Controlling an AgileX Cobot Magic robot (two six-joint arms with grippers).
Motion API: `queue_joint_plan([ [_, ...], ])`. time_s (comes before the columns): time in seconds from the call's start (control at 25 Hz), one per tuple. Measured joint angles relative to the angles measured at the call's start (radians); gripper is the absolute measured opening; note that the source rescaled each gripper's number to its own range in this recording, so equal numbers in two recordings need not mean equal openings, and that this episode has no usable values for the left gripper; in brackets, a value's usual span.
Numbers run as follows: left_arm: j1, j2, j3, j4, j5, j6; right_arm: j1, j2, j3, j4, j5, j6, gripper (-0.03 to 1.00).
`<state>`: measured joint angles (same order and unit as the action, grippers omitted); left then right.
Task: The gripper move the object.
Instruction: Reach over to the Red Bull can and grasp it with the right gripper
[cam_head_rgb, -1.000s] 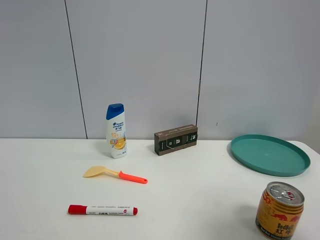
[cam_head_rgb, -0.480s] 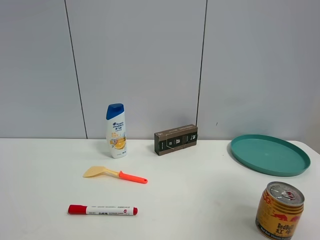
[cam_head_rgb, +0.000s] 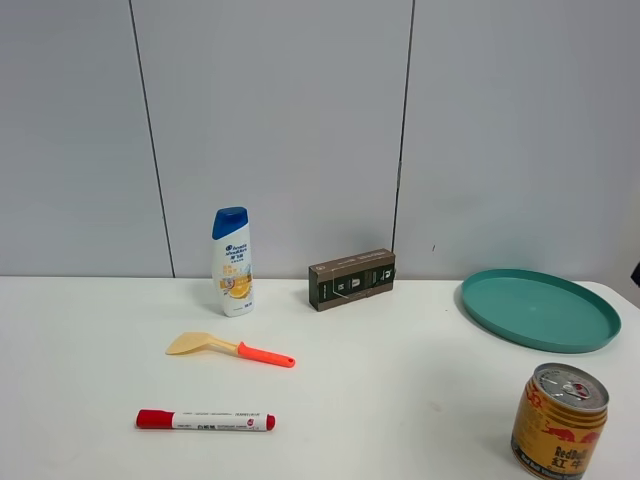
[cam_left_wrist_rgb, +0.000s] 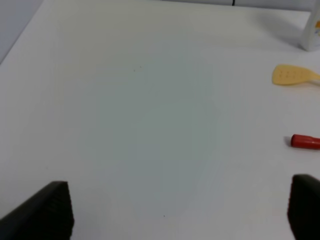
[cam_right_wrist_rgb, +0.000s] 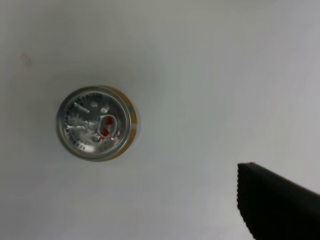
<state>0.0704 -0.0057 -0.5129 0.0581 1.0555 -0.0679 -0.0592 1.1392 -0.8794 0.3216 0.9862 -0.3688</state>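
Observation:
The object, a short gold can (cam_head_rgb: 558, 422) with a red bull logo and silver pull-tab top, stands upright at the table's front right. The right wrist view looks straight down on the can (cam_right_wrist_rgb: 96, 123). Of my right gripper only one black finger (cam_right_wrist_rgb: 272, 202) shows, well to the side of the can and not touching it, with nothing held. My left gripper (cam_left_wrist_rgb: 175, 215) hangs open over bare white table, its two black fingertips (cam_left_wrist_rgb: 45, 212) far apart. Neither gripper shows in the exterior view apart from a dark sliver (cam_head_rgb: 636, 272) at the right edge.
A white blue-capped shampoo bottle (cam_head_rgb: 232, 262) and a dark box (cam_head_rgb: 351, 279) stand by the back wall. A teal plate (cam_head_rgb: 540, 308) lies at the back right. A yellow spatula with an orange handle (cam_head_rgb: 228, 348) and a red-capped marker (cam_head_rgb: 205, 420) lie left of centre.
A small dark sliver has come into the exterior view at the right edge. The can and the other things have not moved.

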Motion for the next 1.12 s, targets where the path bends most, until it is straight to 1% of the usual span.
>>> queue_joint_plan([
  [0.16, 0.000, 0.000, 0.000, 0.000, 0.000, 0.000, 0.002, 0.063, -0.017, 0.007, -0.002, -0.057, 0.84],
  [0.28, 0.000, 0.000, 0.000, 0.000, 0.000, 0.000, 0.037, 0.100, -0.040, -0.008, -0.021, -0.073, 0.84],
  [0.44, 0.000, 0.000, 0.000, 0.000, 0.000, 0.000, 0.142, 0.128, -0.086, -0.075, -0.035, -0.050, 0.84],
  [0.68, 0.000, 0.000, 0.000, 0.000, 0.000, 0.000, 0.301, 0.186, -0.130, -0.216, -0.043, 0.059, 0.84],
  [0.8, 0.000, 0.000, 0.000, 0.000, 0.000, 0.000, 0.322, 0.202, -0.132, -0.249, -0.040, 0.088, 0.84],
  [1.12, 0.000, 0.000, 0.000, 0.000, 0.000, 0.000, 0.323, 0.244, -0.132, -0.281, -0.016, 0.092, 0.84],
])
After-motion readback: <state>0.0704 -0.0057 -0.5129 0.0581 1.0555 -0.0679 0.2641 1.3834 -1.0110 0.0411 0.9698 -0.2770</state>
